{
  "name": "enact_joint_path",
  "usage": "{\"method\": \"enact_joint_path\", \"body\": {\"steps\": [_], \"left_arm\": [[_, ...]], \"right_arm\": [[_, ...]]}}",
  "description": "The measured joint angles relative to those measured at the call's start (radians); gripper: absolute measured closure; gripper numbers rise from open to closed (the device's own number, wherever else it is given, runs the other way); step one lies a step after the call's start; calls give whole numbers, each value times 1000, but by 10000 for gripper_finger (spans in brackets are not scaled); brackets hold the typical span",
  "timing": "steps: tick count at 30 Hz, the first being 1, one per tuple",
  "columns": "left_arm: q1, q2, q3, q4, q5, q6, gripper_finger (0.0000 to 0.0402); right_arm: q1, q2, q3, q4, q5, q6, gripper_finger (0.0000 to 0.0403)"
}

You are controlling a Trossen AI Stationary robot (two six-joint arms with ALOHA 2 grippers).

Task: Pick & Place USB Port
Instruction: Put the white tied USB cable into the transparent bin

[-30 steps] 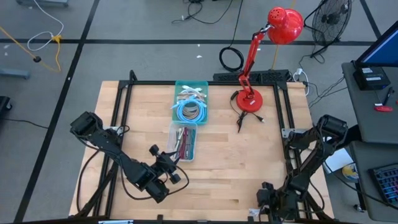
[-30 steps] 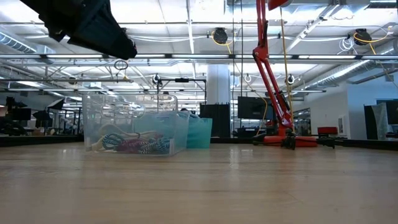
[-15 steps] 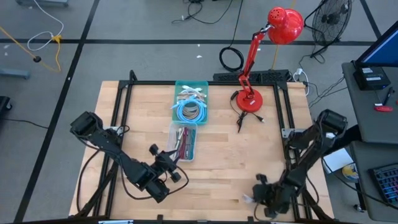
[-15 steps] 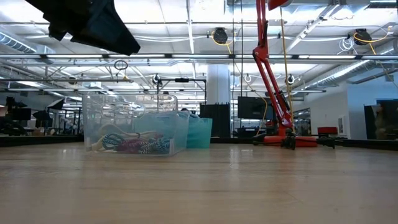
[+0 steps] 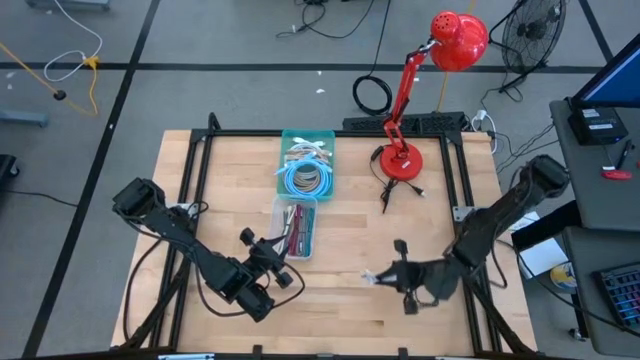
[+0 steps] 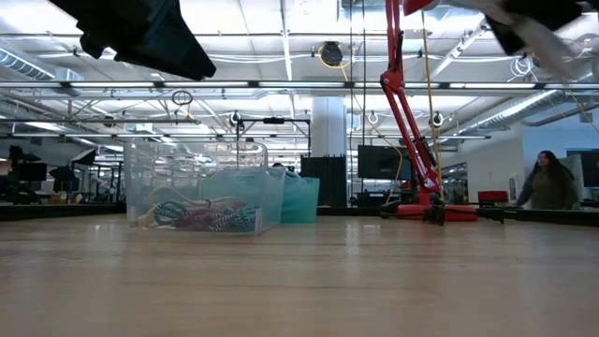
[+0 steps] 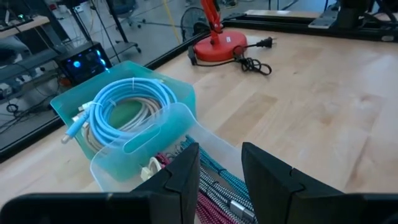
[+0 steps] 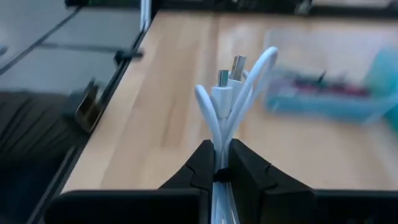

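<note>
White folded USB cable (image 8: 231, 93) is pinched in the right gripper (image 8: 221, 163), carried above the worktop (image 5: 350, 240), well right of the clear bin (image 5: 297, 226). Grip should be kept firm and cable lowered slowly into a bin. Left gripper (image 7: 219, 163) is parked partly open near that bin.

Clear bin (image 8: 323, 93) blurred; white USB cable (image 8: 231, 93) lower end hidden

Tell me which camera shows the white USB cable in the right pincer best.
The right wrist view: the white USB cable stands looped between the shut right pincer, plugs visible. The high view shows only a pale bit at the pincer's tip; the low view a blurred white strip; the left wrist view nothing.
</note>
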Motion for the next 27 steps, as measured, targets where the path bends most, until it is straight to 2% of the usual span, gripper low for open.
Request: {"method": "enact_joint_path", "body": {"steps": [6, 9, 15, 20, 27], "left_arm": [[3, 0, 0, 0, -44, 1, 277], [10, 0, 0, 0, -100, 2, 277], [53, -33, 0, 0, -208, 25, 277], [108, -82, 0, 3, -239, 144, 277], [214, -174, 0, 6, -270, 326, 277]], "right_arm": [[-111, -62, 0, 113, -1, -180, 382], [-169, -78, 0, 171, 0, -242, 381], [-274, -78, 2, 393, -11, -416, 382], [-350, -78, 3, 494, -76, -480, 381], [-407, -78, 44, 497, -170, -513, 380]]}}
